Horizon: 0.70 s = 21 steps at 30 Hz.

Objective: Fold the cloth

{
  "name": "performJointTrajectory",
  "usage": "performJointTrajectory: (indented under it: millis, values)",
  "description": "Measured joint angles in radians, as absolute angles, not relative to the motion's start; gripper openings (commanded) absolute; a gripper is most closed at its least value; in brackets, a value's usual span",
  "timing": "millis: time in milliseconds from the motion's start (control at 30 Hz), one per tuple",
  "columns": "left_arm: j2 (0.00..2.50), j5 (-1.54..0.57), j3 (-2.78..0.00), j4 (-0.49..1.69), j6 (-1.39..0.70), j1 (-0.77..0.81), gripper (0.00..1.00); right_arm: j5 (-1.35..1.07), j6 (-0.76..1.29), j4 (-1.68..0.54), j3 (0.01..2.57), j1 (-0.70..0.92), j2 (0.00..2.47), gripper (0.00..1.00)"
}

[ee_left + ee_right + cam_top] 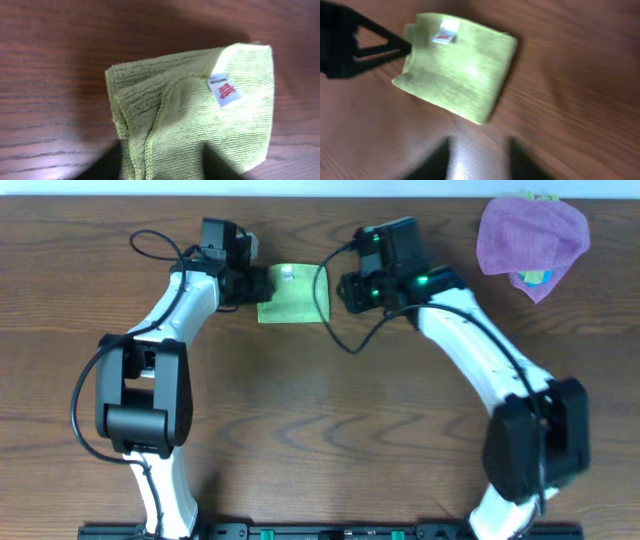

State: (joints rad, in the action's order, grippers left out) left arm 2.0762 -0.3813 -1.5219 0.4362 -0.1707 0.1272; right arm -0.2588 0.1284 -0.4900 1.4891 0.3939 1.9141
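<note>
The cloth (pixel 295 298), lime green and folded into a small square, lies flat on the wooden table with its white tag (pixel 224 90) facing up. My left gripper (pixel 262 285) is at the cloth's left edge. In the left wrist view its dark fingers (pixel 107 165) stand apart, and the cloth (pixel 200 120) fills the gap between them and spreads past the right finger. My right gripper (pixel 345 290) is just right of the cloth. In the right wrist view its blurred gripper (pixel 477 155) is open over bare wood, short of the cloth (pixel 460 75).
A crumpled purple cloth (pixel 530 230) lies at the back right, with a blue item (pixel 535 277) poking out beneath it. The table's far edge runs well behind the green cloth. The left arm's finger (pixel 380 45) reaches the cloth's tag corner.
</note>
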Motion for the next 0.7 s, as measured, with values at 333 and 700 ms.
performJointTrajectory:
  millis: [333, 700]
  values:
    - [2.052, -0.361, -1.528, 0.556, -0.146, -0.002, 0.06, -0.326, 0.2, -0.239, 1.483, 0.406, 2.059, 0.02]
    - [2.052, -0.359, -1.51, 0.543, -0.106, 0.007, 0.06, -0.373, 0.253, -0.09, 1.483, 0.459, 2.158, 0.02]
